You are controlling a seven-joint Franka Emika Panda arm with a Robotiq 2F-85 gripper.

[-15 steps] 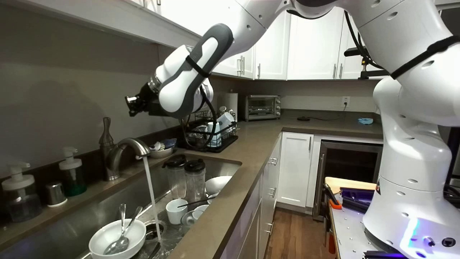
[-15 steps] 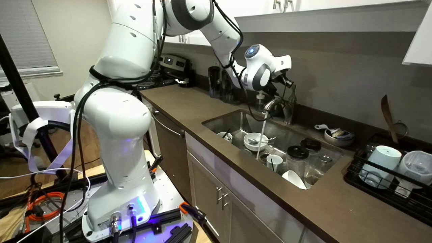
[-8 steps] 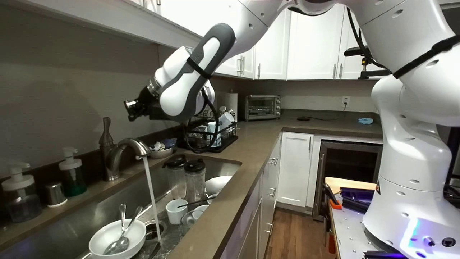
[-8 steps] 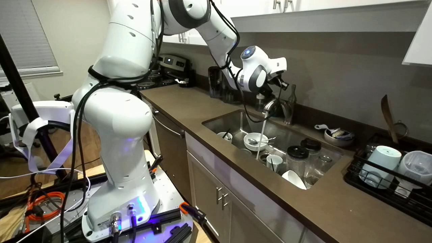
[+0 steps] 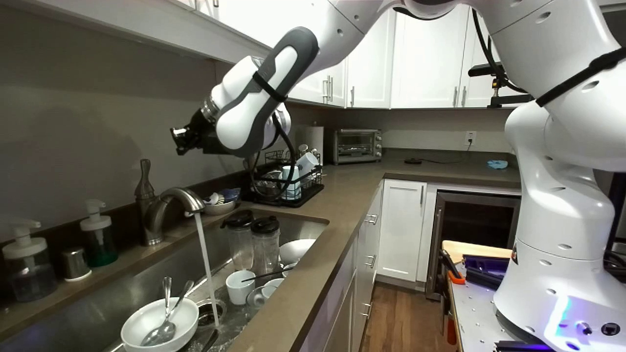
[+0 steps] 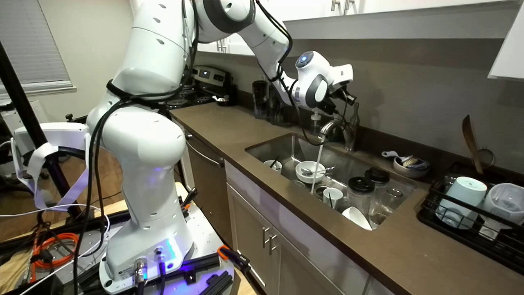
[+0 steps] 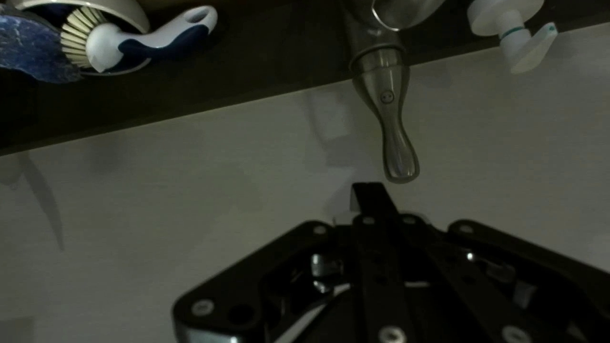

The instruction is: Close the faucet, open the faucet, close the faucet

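Gripper [image 5: 178, 141], closed and empty, had lifted slightly, above the faucet [image 5: 159, 208]; water [image 5: 206, 264] ran on, so shutoff apparently remained outstanding.

Looking like a kitchen. Holding bowls [image 5: 185, 322], cups [image 5: 239, 289] and spoons [image 5: 162, 334] in a big metal sink [image 6: 281, 150], and running water [image 5: 204, 259] down into it from a silver faucet [image 5: 157, 210]. Standing pump bottles [image 5: 99, 237] behind the sink, and showing a brush [image 7: 143, 45] in a little bowl [image 5: 218, 209] there. Carrying a black dish rack [image 6: 466, 237] with more cups [image 6: 466, 194] in it on the brown bench [image 6: 409, 248], and a small oven [image 5: 358, 151] farther along. Hanging white cupboards [image 5: 428, 63] up high, and fitting more cupboard doors [image 6: 251, 237] under the bench. Showing a stove [image 6: 211, 77] past the sink in an exterior view.
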